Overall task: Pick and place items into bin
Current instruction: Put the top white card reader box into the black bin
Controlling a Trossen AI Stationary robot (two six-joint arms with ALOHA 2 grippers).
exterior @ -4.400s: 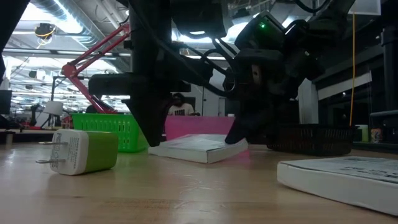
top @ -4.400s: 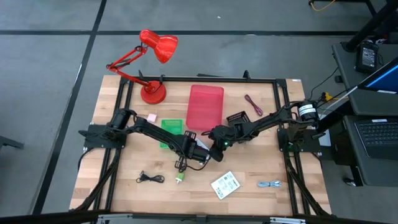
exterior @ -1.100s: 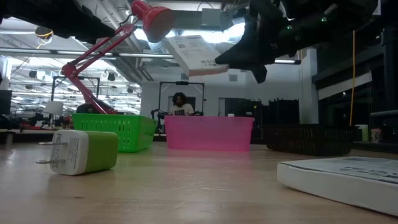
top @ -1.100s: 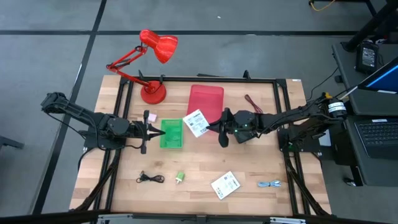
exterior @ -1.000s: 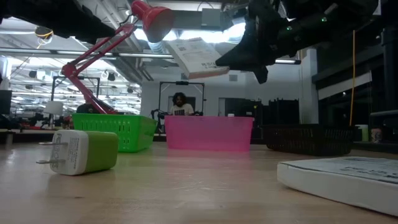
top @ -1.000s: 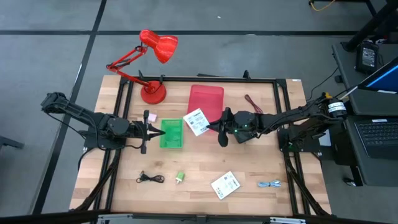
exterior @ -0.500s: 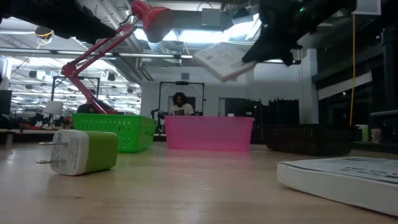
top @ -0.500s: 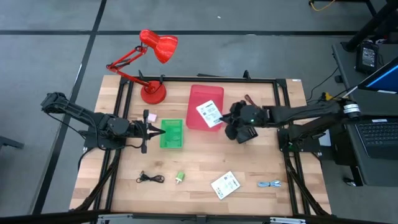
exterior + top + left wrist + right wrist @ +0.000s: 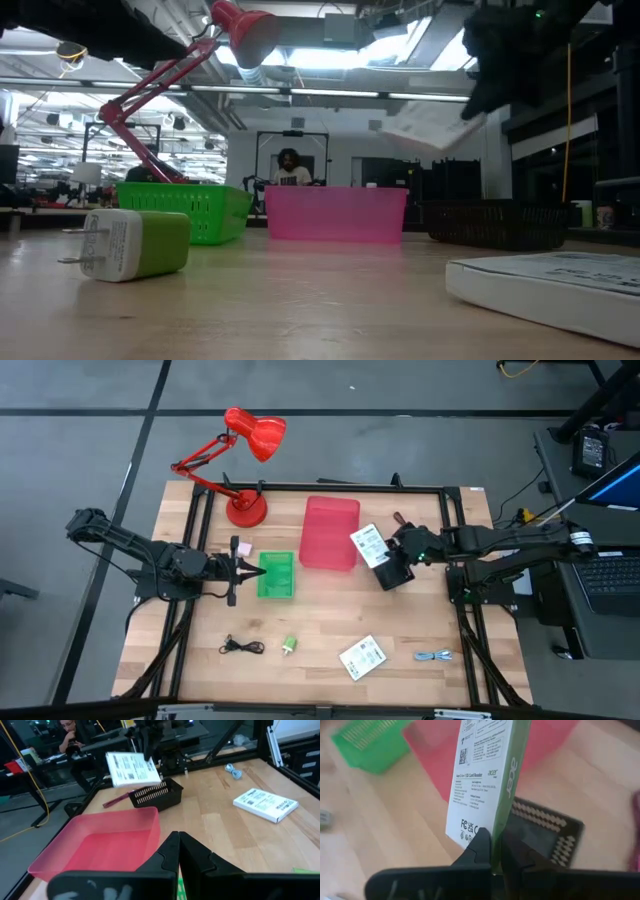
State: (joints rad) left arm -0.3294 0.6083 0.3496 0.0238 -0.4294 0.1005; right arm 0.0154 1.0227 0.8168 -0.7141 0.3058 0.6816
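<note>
My right gripper (image 9: 383, 554) is shut on a white printed packet (image 9: 367, 545), held in the air over the black basket (image 9: 396, 574) just right of the pink bin (image 9: 330, 532). The packet also shows in the low view (image 9: 430, 125). My left gripper (image 9: 240, 568) is shut and empty beside the green bin (image 9: 276, 574). A second white packet (image 9: 362, 656), a black cable (image 9: 241, 646), a green charger (image 9: 289, 645) and a blue-grey cable (image 9: 433, 656) lie flat on the table's near part. A maroon cable (image 9: 399, 518) lies by the right arm. My right gripper pinches the packet's end (image 9: 482, 827) between its two fingers, one on each broad face. The packet sticks out beyond the fingertips, its green narrow side (image 9: 512, 775) showing. It is lifted clear of the table, above the black basket (image 9: 545, 835).
A red desk lamp (image 9: 245, 460) stands at the far left, and a small pink piece (image 9: 243, 548) lies by the left gripper. A black metal frame runs round the table. Bare wood lies in the middle, between the bins and the near items.
My right gripper has carried the packet toward the table's right edge, from the gap between the green and pink bins, across the pink bin, to above the black basket. The packet has been lifted clear of the table and has turned somewhat on the way.
</note>
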